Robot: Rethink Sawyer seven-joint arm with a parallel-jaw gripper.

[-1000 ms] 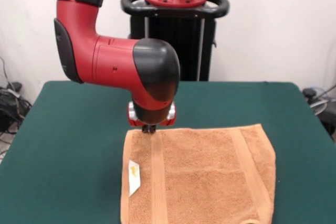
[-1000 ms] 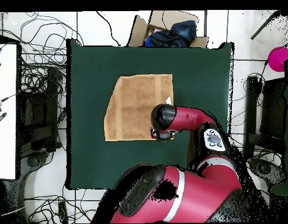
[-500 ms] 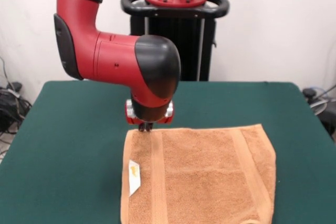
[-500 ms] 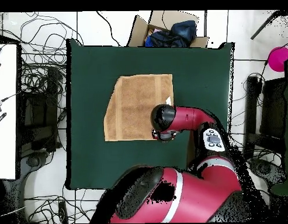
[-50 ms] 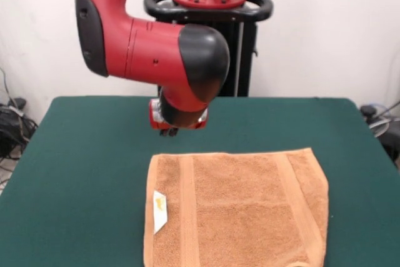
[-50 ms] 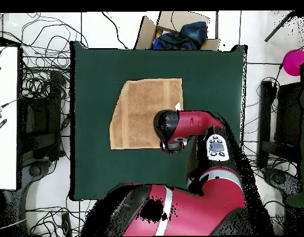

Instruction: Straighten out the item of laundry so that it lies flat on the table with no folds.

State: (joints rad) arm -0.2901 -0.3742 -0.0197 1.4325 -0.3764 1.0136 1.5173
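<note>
The item of laundry [image 5: 237, 211] is an orange-tan towel spread out on the green table [image 5: 81, 173], with band stripes near both ends and a white tag [image 5: 160, 211] at its left. Its near edge runs out of the front view. From above, the towel [image 6: 142, 114] looks flat and slightly skewed, and the arm covers its corner nearest the robot. My gripper [image 5: 170, 132] hangs above bare table just beyond the towel's far edge, apart from the cloth and holding nothing. Its tips are close together.
A cardboard box [image 6: 179, 31] with dark blue cloth in it sits off the table's far side in the overhead view. Cables [image 6: 43, 80] cover the floor beside the table, with a white surface [image 6: 5, 117] at the left and a pink object [image 6: 294, 62] at the right.
My gripper has lifted off the towel's far edge and drawn back toward the pedestal. The towel has not moved.
</note>
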